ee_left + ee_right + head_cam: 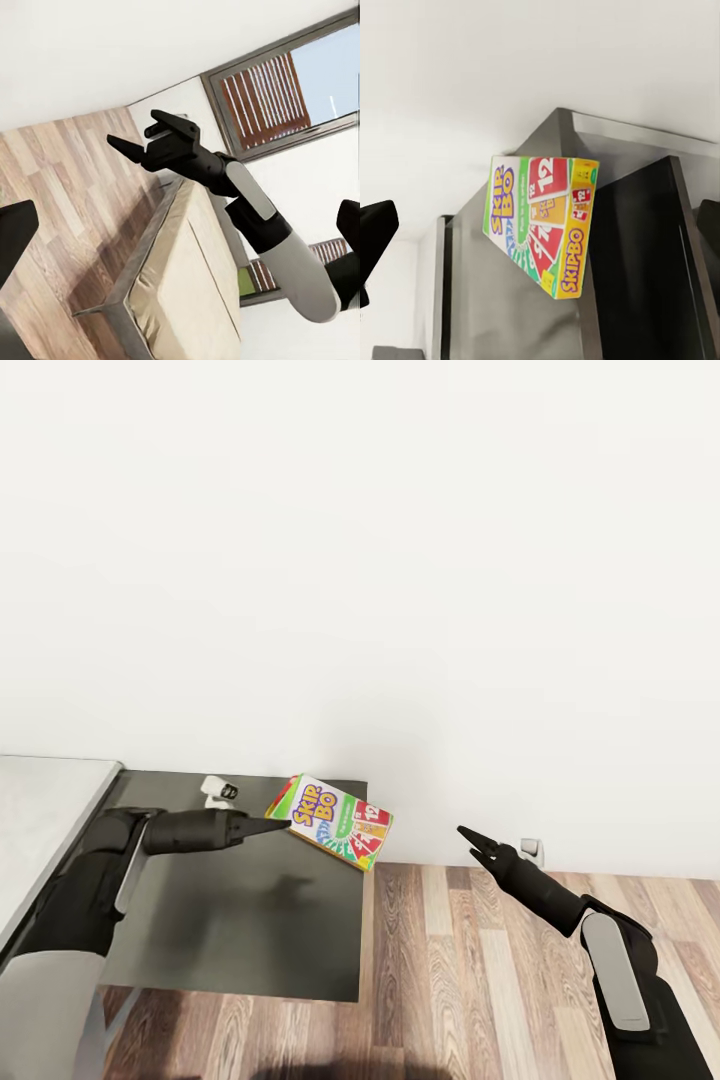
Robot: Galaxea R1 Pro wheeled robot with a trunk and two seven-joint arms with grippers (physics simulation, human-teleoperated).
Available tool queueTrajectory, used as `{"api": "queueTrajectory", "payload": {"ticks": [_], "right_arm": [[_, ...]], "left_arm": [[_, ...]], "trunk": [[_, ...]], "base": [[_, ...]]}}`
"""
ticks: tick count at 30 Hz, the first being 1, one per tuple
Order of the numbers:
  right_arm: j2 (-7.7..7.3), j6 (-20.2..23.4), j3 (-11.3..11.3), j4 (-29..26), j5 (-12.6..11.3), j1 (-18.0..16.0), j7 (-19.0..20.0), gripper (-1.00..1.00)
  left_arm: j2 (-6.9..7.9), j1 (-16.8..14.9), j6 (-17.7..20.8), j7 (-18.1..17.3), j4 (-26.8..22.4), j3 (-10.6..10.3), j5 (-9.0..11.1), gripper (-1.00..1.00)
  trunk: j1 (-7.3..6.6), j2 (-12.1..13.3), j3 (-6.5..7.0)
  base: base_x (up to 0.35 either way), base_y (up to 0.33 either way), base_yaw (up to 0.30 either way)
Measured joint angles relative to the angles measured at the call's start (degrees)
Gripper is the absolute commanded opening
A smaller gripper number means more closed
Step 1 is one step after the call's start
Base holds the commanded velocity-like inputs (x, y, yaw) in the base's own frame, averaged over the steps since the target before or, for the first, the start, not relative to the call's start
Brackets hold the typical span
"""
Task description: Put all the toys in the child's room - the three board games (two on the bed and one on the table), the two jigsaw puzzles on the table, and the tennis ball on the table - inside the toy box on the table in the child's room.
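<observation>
- Skip-Bo board game is not in my hand: a flat, brightly printed box lying on the far right corner of a dark table.
- My left gripper reaches in from the left in the head view, and its tips meet the box's near left edge; the jaws are wide open with nothing between them.
- From the right wrist camera I see the board game face-on at an angle, with its yellow side panel reading SKIPBO, and the dark table behind it.
- My right gripper hangs free over the wooden floor, well apart from the box, with nothing between its fingers.
- In the left wrist view I see the right gripper with its 2 fingers spread, 1 long and pointed, the other shorter above it.
- That same view shows a bed with a beige mattress on a grey frame, and a window with slatted blinds behind the arm.
- A white wall fills the upper part of the head view.
- A small white and black object sits at the table's far edge, just left of the box; I cannot tell what it is.
- A pale grey surface borders the table on the left.
</observation>
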Motion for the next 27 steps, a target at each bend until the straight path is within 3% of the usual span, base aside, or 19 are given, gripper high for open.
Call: {"api": "queueTrajectory", "payload": {"ticks": [9,15,27], "right_arm": [[0.0,-0.1,-0.1,0.1,0.0,0.0,0.8,1.0],[-0.01,-0.2,-0.1,0.0,0.0,0.0,0.9,1.0],[0.01,-0.3,-0.3,0.0,0.1,0.0,1.7,1.0]], "left_arm": [[0.14,0.3,0.0,0.0,-0.7,0.2,0.7,1.0],[1.17,0.4,0.0,0.0,-0.7,0.1,0.9,1.0],[1.4,0.4,0.0,0.0,-0.7,0.1,0.9,1.0]], "trunk": [[0.0,0.0,0.0],[0.0,0.0,0.02],[0.0,0.0,0.99]], "base": [[0.0,0.0,0.0],[0.0,0.0,0.0],[0.0,0.0,0.0]]}}
